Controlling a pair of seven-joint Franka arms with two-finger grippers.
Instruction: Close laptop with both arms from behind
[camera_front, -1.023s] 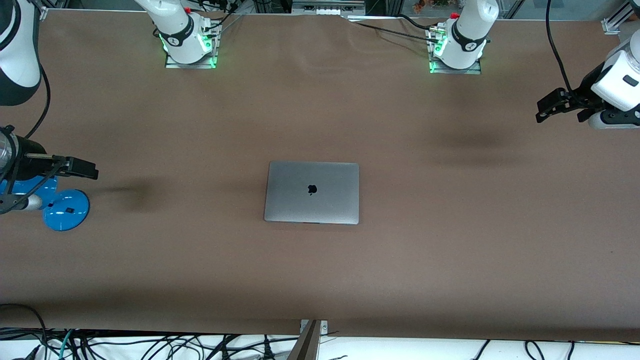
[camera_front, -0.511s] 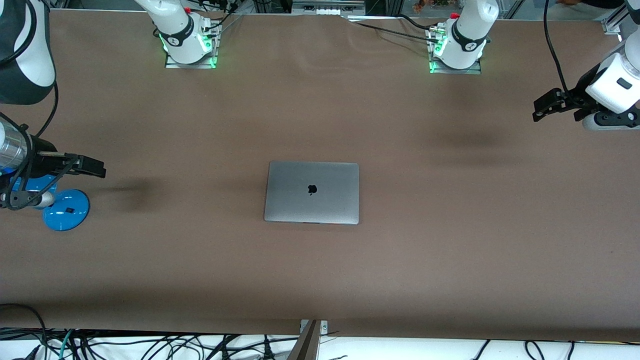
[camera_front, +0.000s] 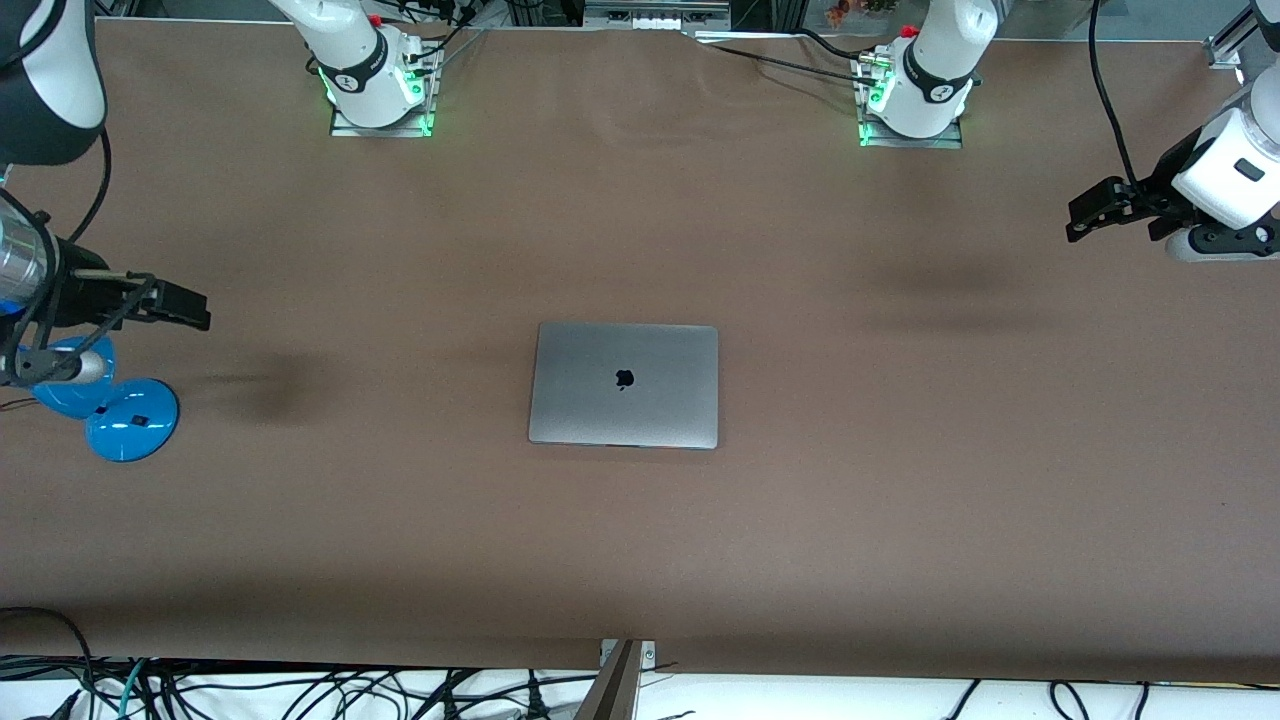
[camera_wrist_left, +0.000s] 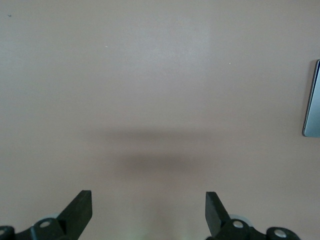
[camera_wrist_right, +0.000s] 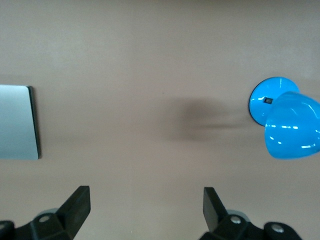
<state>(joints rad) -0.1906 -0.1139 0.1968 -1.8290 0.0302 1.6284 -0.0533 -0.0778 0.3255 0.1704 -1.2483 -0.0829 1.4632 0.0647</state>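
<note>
The grey laptop (camera_front: 624, 385) lies shut and flat in the middle of the brown table, its dark apple logo facing up. One edge of it shows in the left wrist view (camera_wrist_left: 312, 100) and in the right wrist view (camera_wrist_right: 17, 122). My left gripper (camera_front: 1085, 215) hangs open in the air over the left arm's end of the table, well away from the laptop. My right gripper (camera_front: 185, 305) hangs open over the right arm's end, above the table beside a blue lamp. Nothing is between either pair of fingers (camera_wrist_left: 80, 210) (camera_wrist_right: 75, 205).
A blue desk lamp (camera_front: 115, 410) stands at the right arm's end of the table, also seen in the right wrist view (camera_wrist_right: 285, 122). The two arm bases (camera_front: 375, 85) (camera_front: 915, 95) stand along the table edge farthest from the front camera. Cables lie off the near edge.
The right gripper rose slightly and shifted a little toward the laptop. The left gripper stayed about where it was. The laptop has not moved.
</note>
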